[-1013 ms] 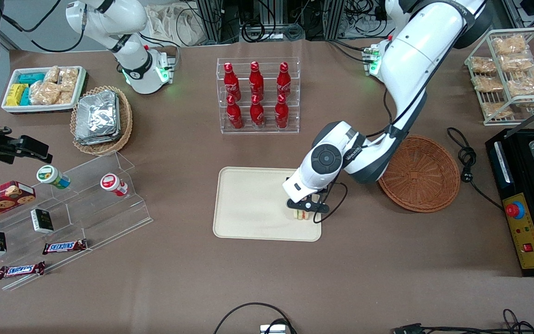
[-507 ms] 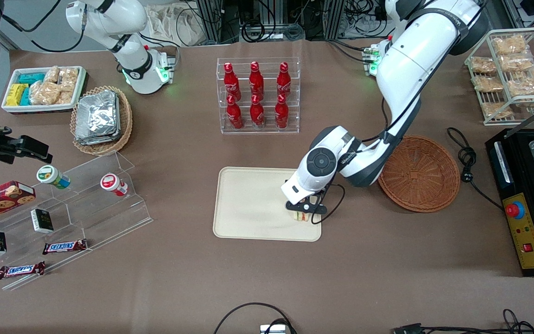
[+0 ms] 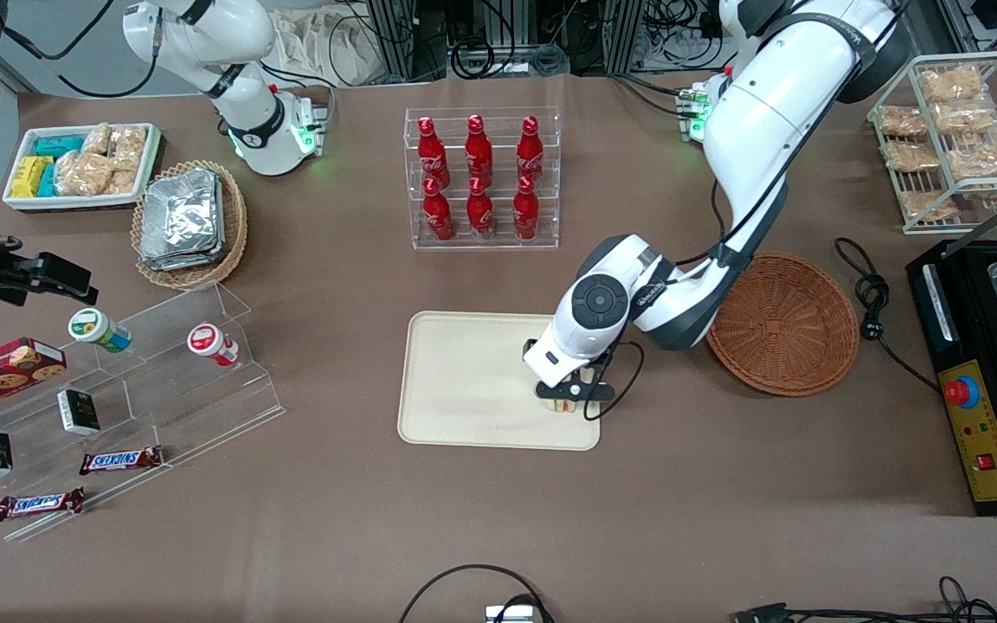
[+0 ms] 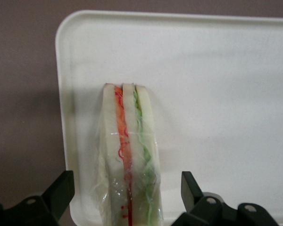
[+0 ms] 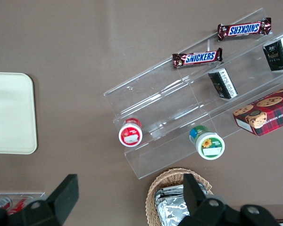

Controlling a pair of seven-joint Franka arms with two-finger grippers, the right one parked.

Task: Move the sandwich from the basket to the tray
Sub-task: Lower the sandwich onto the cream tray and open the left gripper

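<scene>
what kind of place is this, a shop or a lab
Probably a robotics lab staged as a snack shop: a rack of red soda bottles, chocolate bars on clear steps, cables and equipment frames at the table's edge. The gripper stands open around the sandwich on the tray.

Sandwich (image 3: 561,403): front view, mostly covered by the pincer (image 3: 569,394); only a sliver shows beneath it. Wrist view: sandwich (image 4: 127,155) end cut off by the frame.
Pincer (image 4: 127,197): fingers (image 4: 61,190) spread wide of the bread, bases cut off.
Basket (image 3: 797,324): rim at 9 o'clock hidden by the arm.
</scene>
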